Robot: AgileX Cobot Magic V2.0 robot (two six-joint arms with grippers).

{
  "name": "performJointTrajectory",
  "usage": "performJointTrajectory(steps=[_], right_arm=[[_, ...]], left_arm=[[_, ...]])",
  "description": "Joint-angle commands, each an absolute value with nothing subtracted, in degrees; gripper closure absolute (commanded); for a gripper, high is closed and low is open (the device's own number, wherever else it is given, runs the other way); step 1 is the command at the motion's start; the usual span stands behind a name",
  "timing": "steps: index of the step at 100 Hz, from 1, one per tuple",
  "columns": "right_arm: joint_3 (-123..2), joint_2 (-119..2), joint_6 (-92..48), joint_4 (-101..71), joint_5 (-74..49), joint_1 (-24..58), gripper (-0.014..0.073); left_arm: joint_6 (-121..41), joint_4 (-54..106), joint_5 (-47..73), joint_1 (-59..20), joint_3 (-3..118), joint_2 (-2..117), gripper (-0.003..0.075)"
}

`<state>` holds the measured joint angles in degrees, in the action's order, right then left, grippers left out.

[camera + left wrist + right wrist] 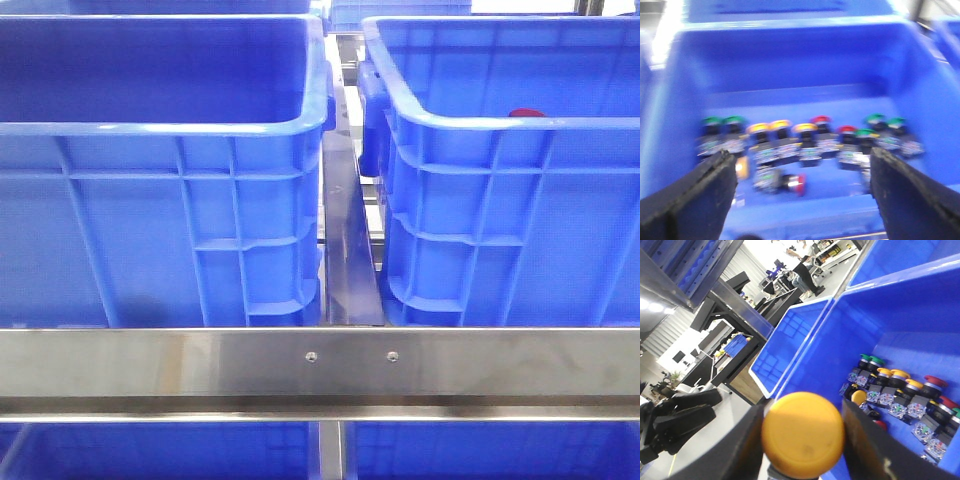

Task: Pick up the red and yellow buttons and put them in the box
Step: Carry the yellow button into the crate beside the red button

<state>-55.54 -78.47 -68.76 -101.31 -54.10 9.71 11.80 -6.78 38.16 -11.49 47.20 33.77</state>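
Observation:
In the right wrist view my right gripper [803,415] is shut on a yellow button [803,437], whose round dome fills the gap between the dark fingers. My left gripper [801,155] hangs open over a blue crate [790,65] that holds a row of green, yellow and red buttons. One red button [798,184] lies on its side there, with a yellow one [742,167] beside the left finger [695,195]. In the front view the box [500,125] is the brighter crate on the right. A small red dome [527,112] shows over its near rim. Neither gripper shows in the front view.
A darker blue crate [160,130] stands left of the box, with a narrow metal gap [348,250] between them. A steel shelf rail [320,360] runs across the front. The right wrist view also shows the row of buttons [900,390] and another blue bin [790,345].

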Motion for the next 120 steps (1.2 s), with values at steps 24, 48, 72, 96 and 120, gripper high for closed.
performJointTrajectory(steps=[24, 48, 72, 96, 120], right_arm=[[-57.4, -77.0, -75.2, -105.0, -49.2, 8.8, 0.0375], [-57.4, -77.0, -80.3, -105.0, -41.2, 4.3, 0.0375], [-57.4, -77.0, -88.2, -105.1, -26.0, -2.2, 0.0375], [-58.6, -80.6, -103.4, -109.6, -8.2, -4.7, 0.0375], [-63.7, -89.8, -105.0, -109.9, -8.1, -8.7, 0.038]], left_arm=[[12.8, -6.7, 35.8, -6.2, 42.4, 25.2, 0.0332], [12.8, -6.7, 35.7, -6.2, 40.9, 23.2, 0.073], [12.8, -6.7, 35.6, -6.2, 40.9, 23.2, 0.0739], [12.8, -6.7, 35.5, -6.2, 40.9, 23.2, 0.0739], [12.8, -6.7, 35.5, -6.2, 40.9, 23.2, 0.0739]])
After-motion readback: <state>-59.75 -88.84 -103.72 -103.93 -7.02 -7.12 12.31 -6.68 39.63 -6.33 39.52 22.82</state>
